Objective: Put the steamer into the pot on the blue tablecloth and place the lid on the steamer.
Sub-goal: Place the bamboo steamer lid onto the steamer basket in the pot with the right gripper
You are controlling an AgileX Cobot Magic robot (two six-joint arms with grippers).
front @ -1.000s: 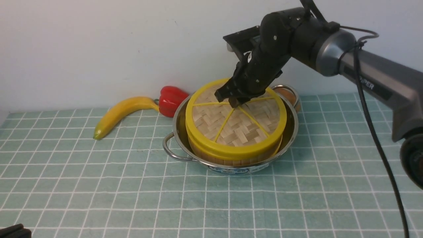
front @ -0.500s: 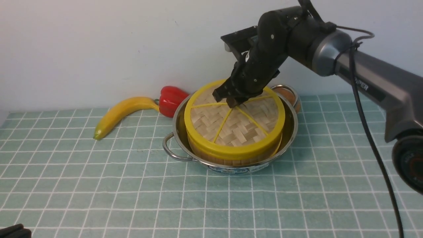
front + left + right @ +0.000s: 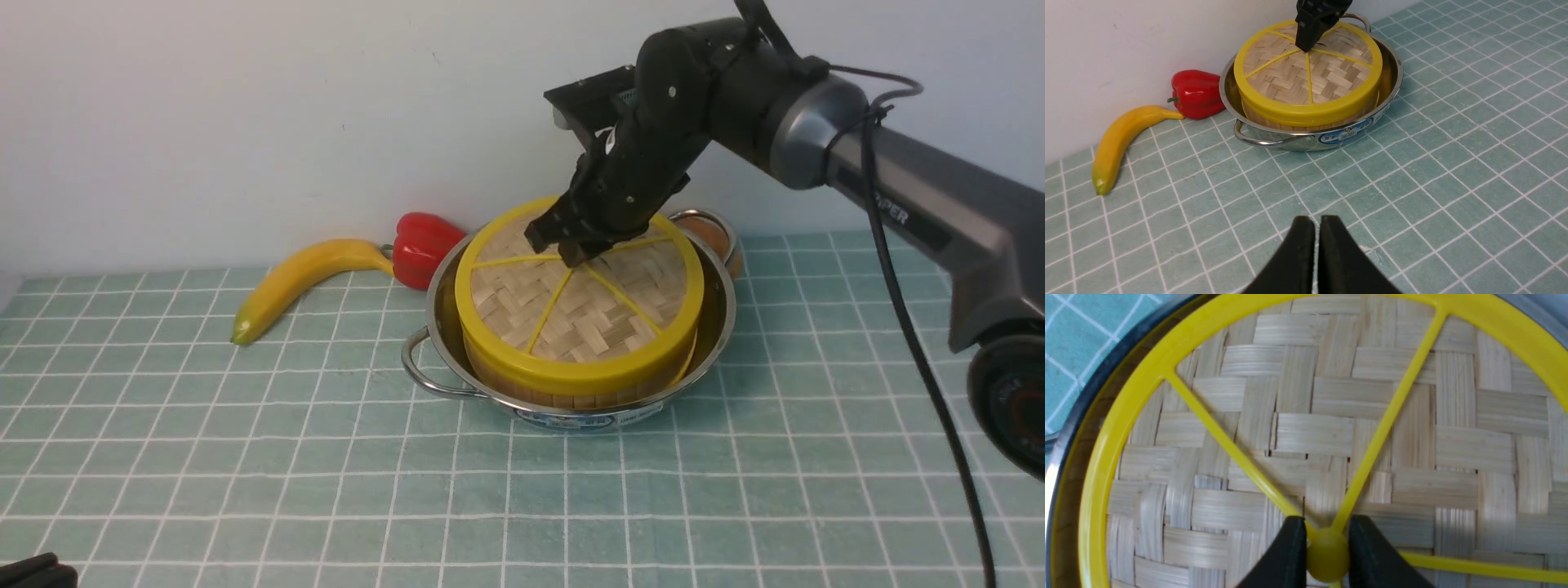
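Only writing around: a blue-printed label (image 3: 584,421) on the pot (image 3: 729,310), near side, too small to read, plus letters ending "PER" on the right arm (image 3: 898,204). The right pincer (image 3: 571,255) is pinched on the centre knob (image 3: 1327,559) of the lid (image 3: 588,318). The left pincer (image 3: 1316,241) is closed on nothing, over the near part of the blue tablecloth (image 3: 326,490). The lid lies flat on the steamer (image 3: 571,398), knob up. The steamer sits upright in the pot, toward the cloth's far side. The pot's handles line up near-left to far-right.
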